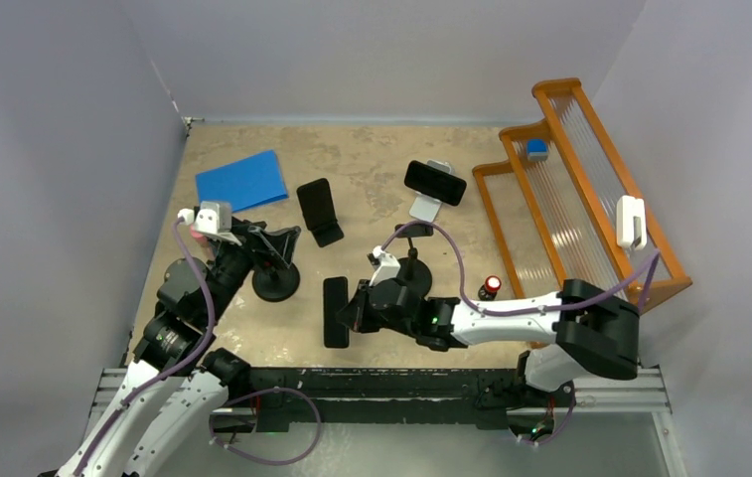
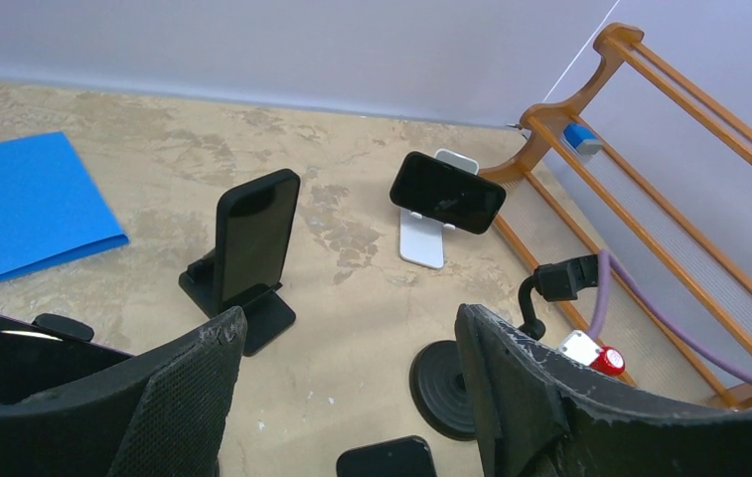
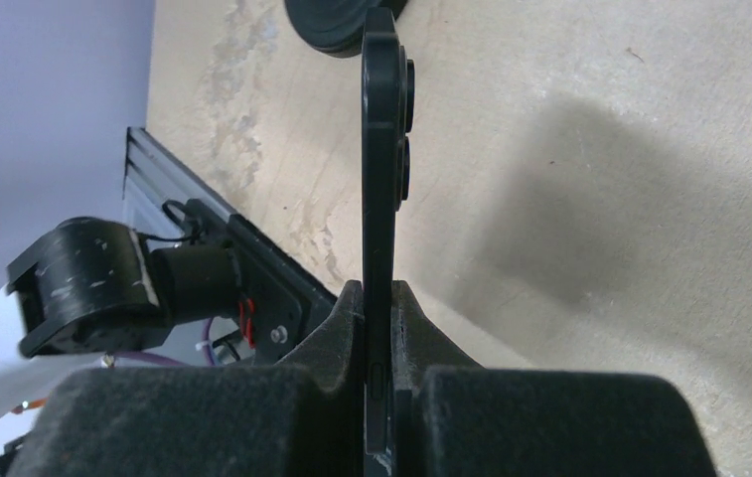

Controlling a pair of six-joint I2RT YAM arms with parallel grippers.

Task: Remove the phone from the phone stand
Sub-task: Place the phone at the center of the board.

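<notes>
Phone clamped in right end effector

Blue folder (image 1: 242, 181) lies far left on the tabletop (image 1: 372, 149). Beside it, the left end effector (image 2: 352, 333) hangs with jaws wide and empty, near a round black base (image 1: 276, 285). Next, the right end effector (image 3: 379, 298) pinches the black phone (image 1: 336, 311) edge-on, low by the tabletop's near edge, apart from any stand. Further right, another phone (image 1: 435, 182) sits sideways on a white stand (image 1: 425, 208).
</notes>
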